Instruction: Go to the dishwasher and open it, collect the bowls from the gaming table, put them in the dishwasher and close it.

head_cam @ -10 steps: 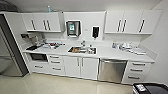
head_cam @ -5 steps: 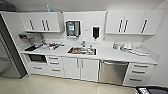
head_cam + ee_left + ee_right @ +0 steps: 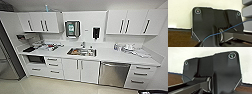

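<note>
head view put us facing the kitchen counter; the dishwasher sat under its right part, between the white cabinet doors and the drawers, door shut. we judged nothing done yet. whether our jaws were apart, we could not tell.

On the table, the clutter left of the sink and the pale items near its right end are too blurred for you to identify. The sink's contents are a smear of colour. The dark appliance is cut off by the head view's left edge. You cannot make out either pincer's fingers in the wrist views.
</note>
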`<state>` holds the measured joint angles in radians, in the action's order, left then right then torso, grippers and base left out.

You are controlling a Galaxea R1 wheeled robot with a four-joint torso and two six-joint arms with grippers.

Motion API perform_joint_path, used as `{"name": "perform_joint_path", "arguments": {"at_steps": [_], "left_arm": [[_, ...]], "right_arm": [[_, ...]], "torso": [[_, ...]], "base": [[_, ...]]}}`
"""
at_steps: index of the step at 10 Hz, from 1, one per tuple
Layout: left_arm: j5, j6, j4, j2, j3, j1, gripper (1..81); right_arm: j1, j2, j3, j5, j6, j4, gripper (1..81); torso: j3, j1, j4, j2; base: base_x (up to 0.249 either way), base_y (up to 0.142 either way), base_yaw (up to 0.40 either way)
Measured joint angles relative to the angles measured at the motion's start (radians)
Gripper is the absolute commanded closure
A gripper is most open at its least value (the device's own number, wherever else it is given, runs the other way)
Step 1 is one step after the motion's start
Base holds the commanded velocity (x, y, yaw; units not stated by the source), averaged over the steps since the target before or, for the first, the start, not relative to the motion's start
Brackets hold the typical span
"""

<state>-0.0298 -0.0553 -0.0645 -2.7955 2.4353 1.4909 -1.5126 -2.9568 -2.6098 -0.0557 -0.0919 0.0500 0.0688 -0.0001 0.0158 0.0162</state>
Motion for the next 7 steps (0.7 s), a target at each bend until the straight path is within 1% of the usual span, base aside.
{"name": "perform_joint_path", "arguments": {"at_steps": [7], "left_arm": [[0.0,0.0,0.0,0.0,0.0,0.0,1.0]], "right_arm": [[0.0,0.0,0.0,0.0,0.0,0.0,1.0]], "torso": [[0.0,0.0,0.0,0.0]], "base": [[0.117,0.0,0.0]]}}
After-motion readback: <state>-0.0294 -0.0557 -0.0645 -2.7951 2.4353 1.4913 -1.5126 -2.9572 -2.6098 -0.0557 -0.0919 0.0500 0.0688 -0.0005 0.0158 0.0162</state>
